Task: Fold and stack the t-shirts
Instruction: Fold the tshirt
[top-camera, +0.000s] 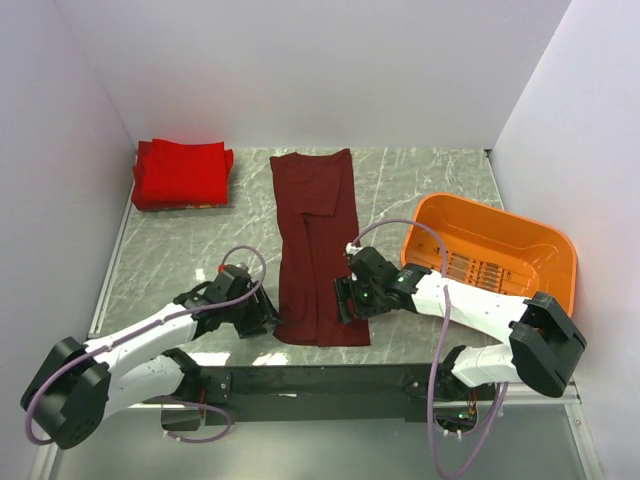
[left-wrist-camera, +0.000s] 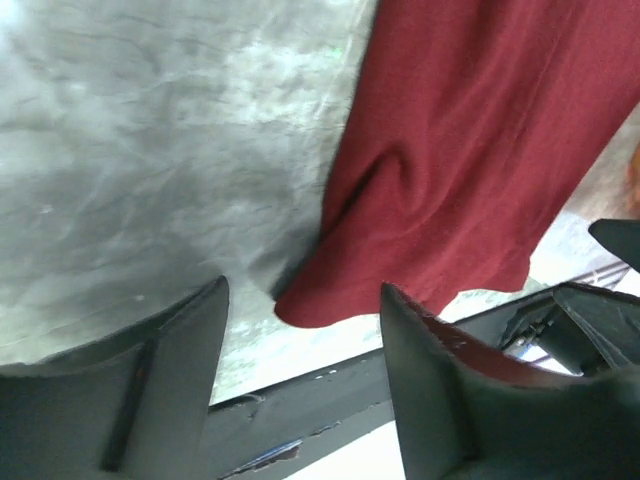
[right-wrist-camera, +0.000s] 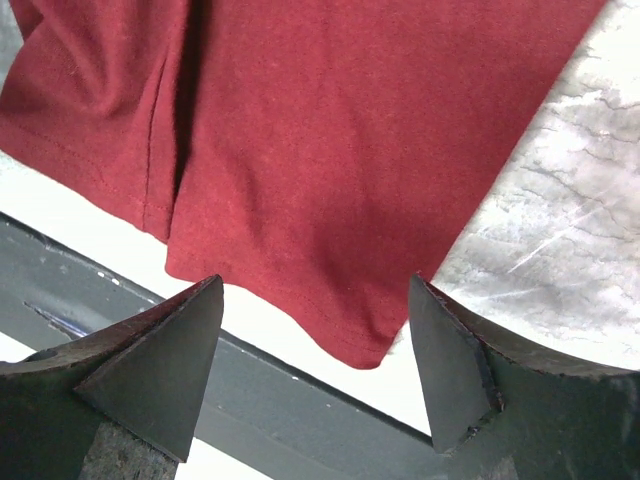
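A dark maroon t-shirt (top-camera: 316, 245) lies folded lengthwise into a long strip down the middle of the table, its hem at the near edge. My left gripper (top-camera: 262, 318) is open just left of the hem's near left corner (left-wrist-camera: 300, 305), with nothing between the jaws. My right gripper (top-camera: 347, 301) is open at the hem's near right corner (right-wrist-camera: 365, 350), empty too. The maroon cloth fills the upper right of the left wrist view (left-wrist-camera: 470, 150) and the upper part of the right wrist view (right-wrist-camera: 330, 140). A stack of folded bright red t-shirts (top-camera: 182, 173) sits at the back left.
An orange plastic basket (top-camera: 500, 250) stands at the right, just beyond my right arm. The dark front rail (top-camera: 330, 380) runs along the table's near edge below the hem. White walls close in the back and sides.
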